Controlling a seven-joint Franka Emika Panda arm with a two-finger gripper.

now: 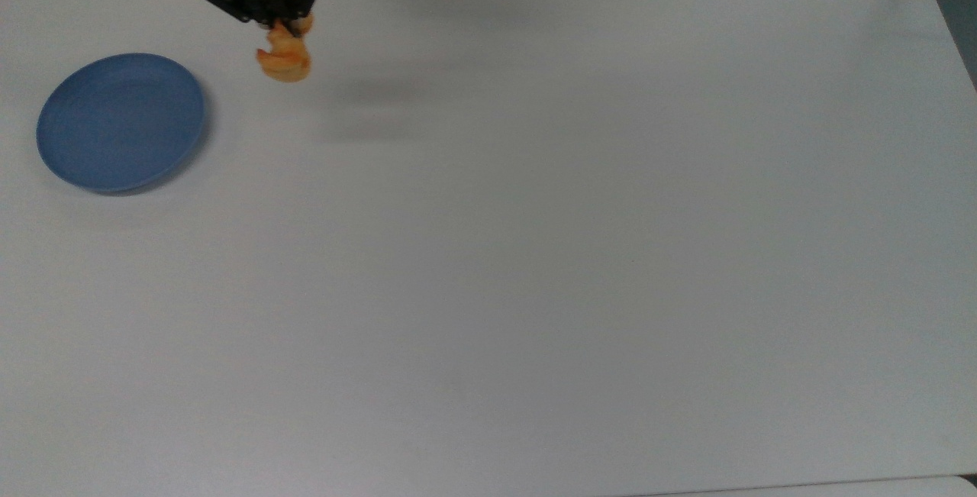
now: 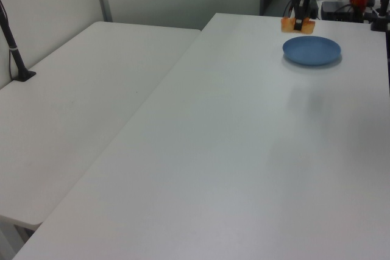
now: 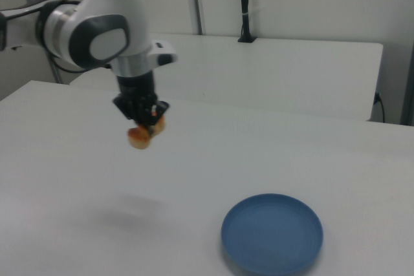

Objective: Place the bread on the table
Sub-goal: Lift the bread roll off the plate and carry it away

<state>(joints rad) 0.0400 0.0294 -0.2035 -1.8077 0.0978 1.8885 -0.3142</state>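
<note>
- Above the large plain white tabletop (image 1: 534, 253), near its far edge in the top view: the small golden-orange glazed bun (image 1: 284, 62), lifted clear of the surface, soft shadow on the white below and to the top view's right.
- Clenched across the middle of the bun: the black two-finger gripper (image 1: 284, 24), pointing down, bun sticking out on both sides of the fingertips.
- In the right view: white and grey robot arm (image 3: 97, 27) reaching down, black gripper (image 3: 147, 117) at its end, orange bun (image 3: 139, 136) dangling above the table (image 3: 194, 179), faint shadow on the surface underneath.
- In the left view: bun (image 2: 289, 25) and gripper (image 2: 299, 21) at the far end of the table (image 2: 231, 150), seen just above and to the left view's left of the plate.
- Flat on the tabletop, well to the top view's left of the bun: round blue plate (image 1: 120, 121), also visible in the right view (image 3: 272, 234) and left view (image 2: 311, 50), apart from bun and gripper.
- Beside the main table in the left view: second white tabletop (image 2: 79, 108), black post (image 2: 15, 53) standing at its edge.
</note>
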